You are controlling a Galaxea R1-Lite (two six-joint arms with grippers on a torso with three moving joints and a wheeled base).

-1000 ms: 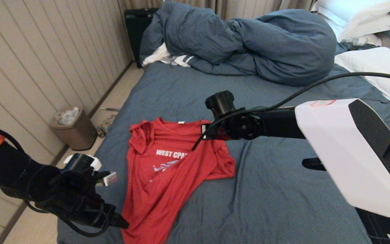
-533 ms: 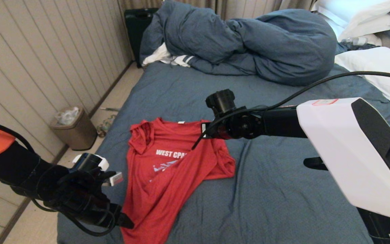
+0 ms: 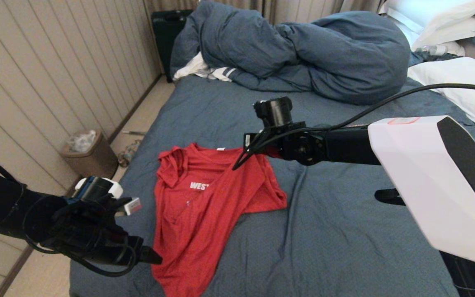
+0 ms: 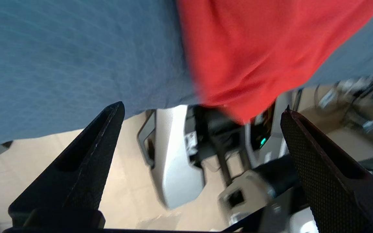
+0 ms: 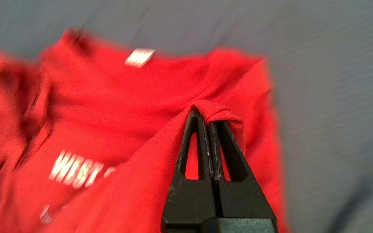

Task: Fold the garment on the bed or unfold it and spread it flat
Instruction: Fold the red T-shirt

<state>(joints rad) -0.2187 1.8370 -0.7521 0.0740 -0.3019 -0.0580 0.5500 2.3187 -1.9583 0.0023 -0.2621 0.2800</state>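
Note:
The garment (image 3: 204, 206), a red T-shirt, lies crumpled on the bed (image 3: 344, 231), neck tag (image 3: 220, 149) at the far side. My right gripper (image 3: 237, 164) is shut on a raised fold of the shirt near its right shoulder. The right wrist view shows the pinched fold at the gripper (image 5: 206, 118), the tag (image 5: 139, 57) and the word "WEST" (image 5: 76, 170). A flap pulled across covers the rest of the print. My left gripper (image 3: 151, 259) hangs open at the bed's near left edge, beside the shirt's lower hem (image 4: 244, 48), holding nothing (image 4: 202, 106).
A bunched blue-grey duvet (image 3: 303, 49) and a white striped cloth (image 3: 204, 70) lie at the far end. White pillows (image 3: 460, 78) sit at the right. A waste bin (image 3: 91, 156) stands on the floor by the panelled wall, left of the bed.
My right gripper has risen and drawn the pinched fold leftward over the print, so only "WEST" shows. The left gripper has shifted slightly up and back, still open.

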